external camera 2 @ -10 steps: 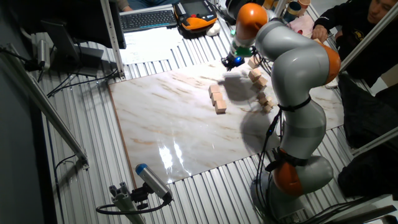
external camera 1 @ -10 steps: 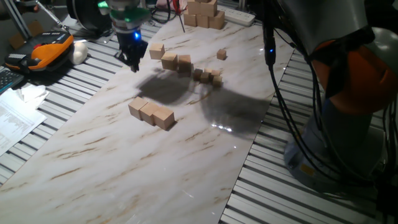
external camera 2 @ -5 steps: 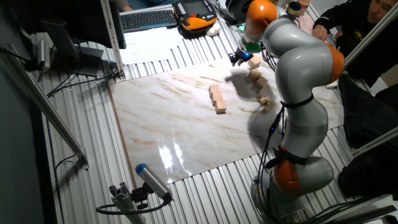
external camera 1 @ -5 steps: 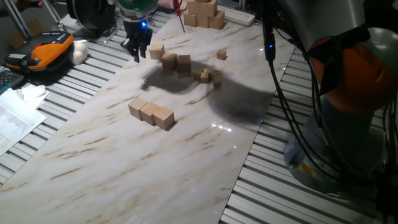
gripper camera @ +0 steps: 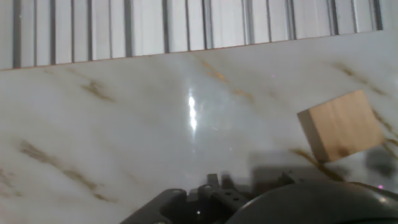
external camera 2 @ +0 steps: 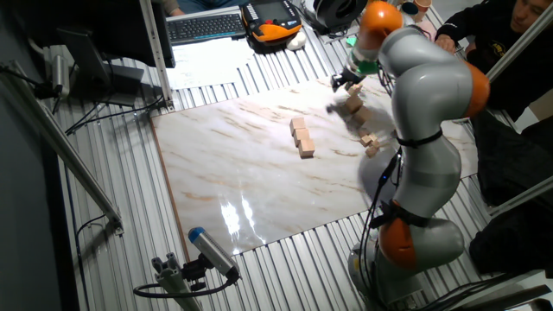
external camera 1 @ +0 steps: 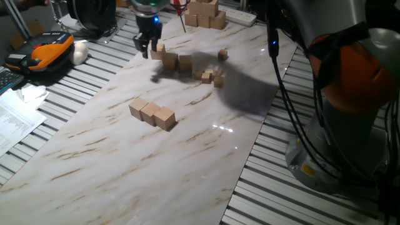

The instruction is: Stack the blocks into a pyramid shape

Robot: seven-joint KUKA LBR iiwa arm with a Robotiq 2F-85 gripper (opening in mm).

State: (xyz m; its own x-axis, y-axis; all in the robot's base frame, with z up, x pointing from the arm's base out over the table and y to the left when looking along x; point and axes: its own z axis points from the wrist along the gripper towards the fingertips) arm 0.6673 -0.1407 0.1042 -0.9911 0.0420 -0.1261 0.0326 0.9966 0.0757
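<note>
Three blocks (external camera 1: 152,114) form the base row, so the gripper (external camera 1: 145,49), fingers parted and empty, must descend onto the far block (external camera 1: 157,51).

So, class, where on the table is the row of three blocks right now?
In one fixed view the row of three blocks lies mid-table on the marble, apart from the gripper at the far edge.

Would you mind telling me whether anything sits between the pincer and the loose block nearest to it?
Nothing visible does. The pincer hangs just beside the nearest block, at the far end of the marble board; the hand view shows only bare marble next to that block.
</note>
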